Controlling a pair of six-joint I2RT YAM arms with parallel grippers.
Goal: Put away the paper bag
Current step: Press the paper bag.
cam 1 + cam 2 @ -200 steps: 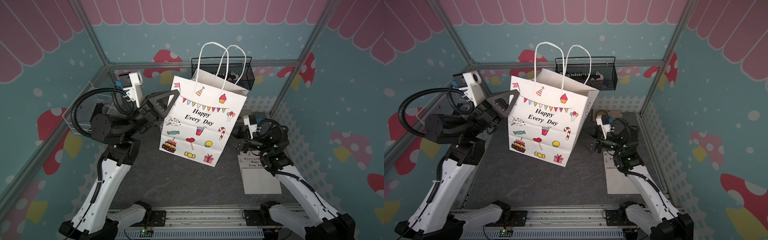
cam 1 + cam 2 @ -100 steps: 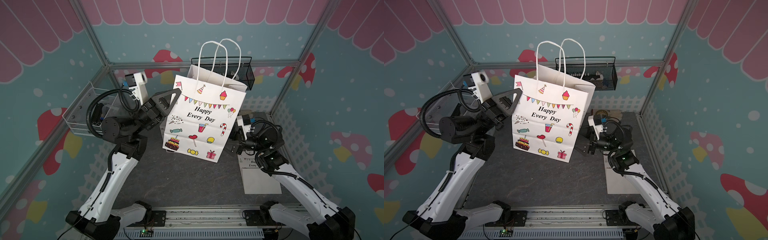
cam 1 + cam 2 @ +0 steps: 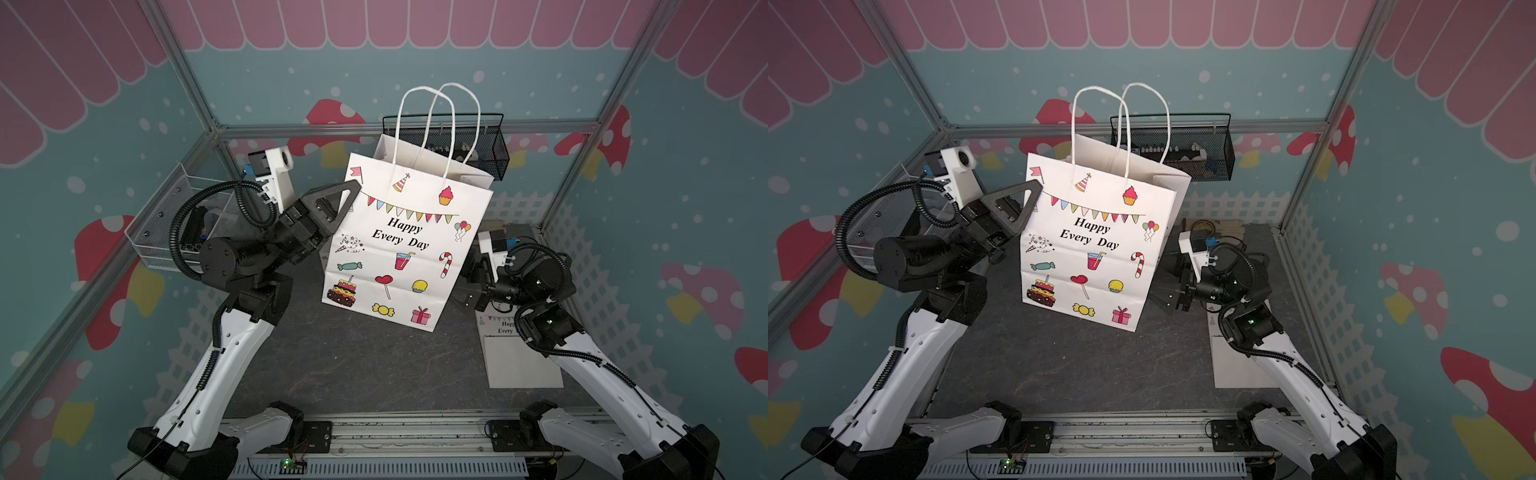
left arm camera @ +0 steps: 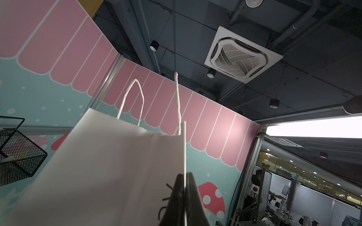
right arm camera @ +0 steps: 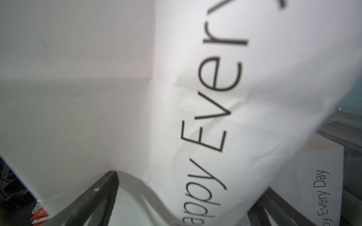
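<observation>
Currently L gripper is pinched shut on top corner of paper bag, hanging tilted over table centre, R gripper jaws wide apart astride its side, unclamped; risk: one-corner hold tears/slips, bag drops.

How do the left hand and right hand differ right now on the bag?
The left hand is shut, pinching the paper bag at its upper side edge; the right hand is open, fingers spread at the bag's lower part, clamping nothing. The left hand sits high; the right hand sits lower, well above the tabletop. Both face the same bag.
</observation>
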